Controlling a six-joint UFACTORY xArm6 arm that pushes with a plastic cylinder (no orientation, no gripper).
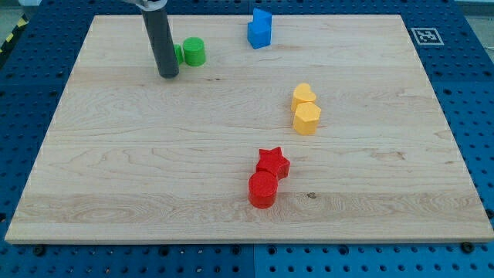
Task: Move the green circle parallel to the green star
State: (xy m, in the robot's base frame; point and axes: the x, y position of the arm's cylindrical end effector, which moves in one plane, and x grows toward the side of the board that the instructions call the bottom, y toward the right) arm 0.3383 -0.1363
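The green circle [194, 52] sits near the board's top edge, left of centre. A second green block, likely the green star [178, 54], shows only as a sliver just left of the circle; the rod hides most of it. My tip [168, 75] rests on the board just below and left of the two green blocks, close to the hidden one. Whether it touches that block I cannot tell.
A blue block [260, 29] stands at the top centre. A yellow heart [304, 96] and a yellow hexagon [307, 118] sit together right of centre. A red star [272, 162] and a red circle [262, 189] touch near the bottom centre. The wooden board [116, 177] lies on a blue pegboard.
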